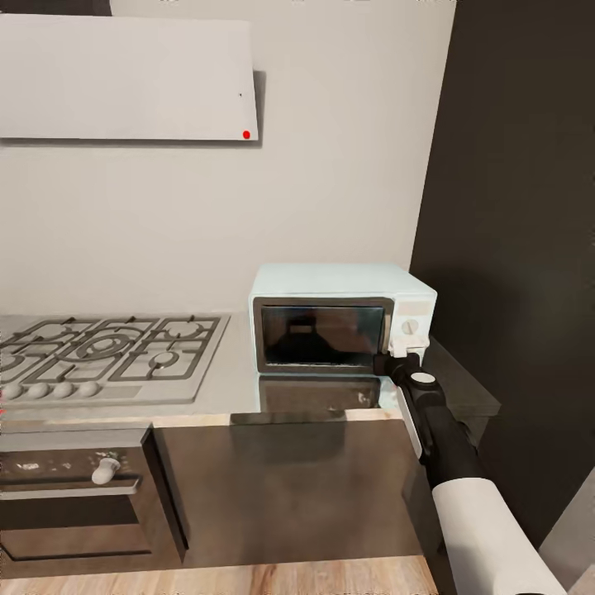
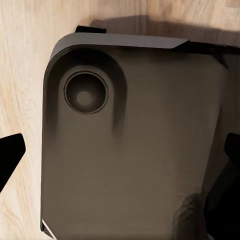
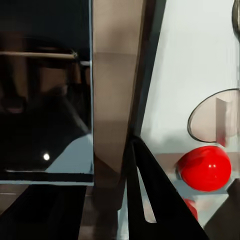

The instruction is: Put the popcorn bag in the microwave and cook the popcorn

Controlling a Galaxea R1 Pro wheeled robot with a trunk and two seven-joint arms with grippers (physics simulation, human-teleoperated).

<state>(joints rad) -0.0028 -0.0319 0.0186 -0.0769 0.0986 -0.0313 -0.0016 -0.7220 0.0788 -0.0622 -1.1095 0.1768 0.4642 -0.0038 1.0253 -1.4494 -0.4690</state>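
Mint-blue microwave (image 1: 339, 318) on grey countertop (image 1: 231, 376) right of gas hob (image 1: 107, 351), door closed; right gripper (image 1: 402, 359) at door's right edge near red light (image 3: 204, 168), fingers apart; left gripper (image 2: 120, 165) spread wide over dark robot base (image 2: 130, 140)

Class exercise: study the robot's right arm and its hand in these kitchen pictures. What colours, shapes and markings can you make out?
The right arm has a white rounded sleeve-like upper section, then a black forearm with a pale side strip and a white round disc near the wrist. The right hand is black; its fingers are dark, tapering wedges.
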